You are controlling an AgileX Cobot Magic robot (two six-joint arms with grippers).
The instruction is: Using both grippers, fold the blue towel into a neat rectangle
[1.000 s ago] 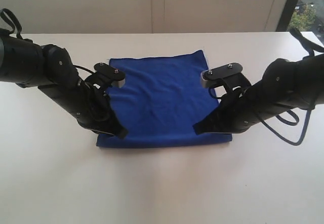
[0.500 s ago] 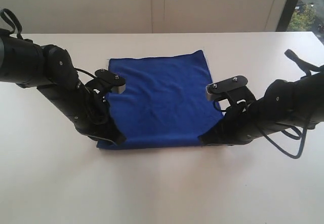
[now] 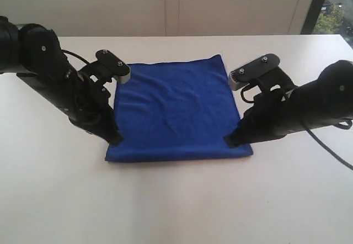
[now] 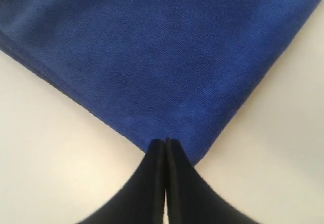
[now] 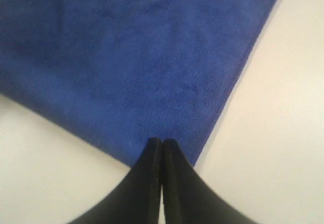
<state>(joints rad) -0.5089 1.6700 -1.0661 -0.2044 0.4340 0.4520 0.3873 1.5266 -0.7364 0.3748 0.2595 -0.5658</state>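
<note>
The blue towel (image 3: 176,109) lies flat on the white table as a roughly square folded pad. My left gripper (image 3: 117,141) is shut, its tips at the towel's near left corner. My right gripper (image 3: 229,141) is shut at the near right corner. In the left wrist view the closed left gripper (image 4: 165,142) points at the tip of a corner of the towel (image 4: 167,57). In the right wrist view the closed right gripper (image 5: 162,142) sits over the towel (image 5: 126,57) just inside its corner. No cloth shows between either pair of fingers.
The white table (image 3: 176,205) stretches round the towel on all sides. A pale wall (image 3: 165,6) stands behind it, and a window (image 3: 333,6) at the far right. A black cable (image 3: 331,150) trails from the right arm.
Both arms have lifted and drawn back a little. The left tips moved off the towel's front left corner toward its left edge. The towel has stayed flat.
</note>
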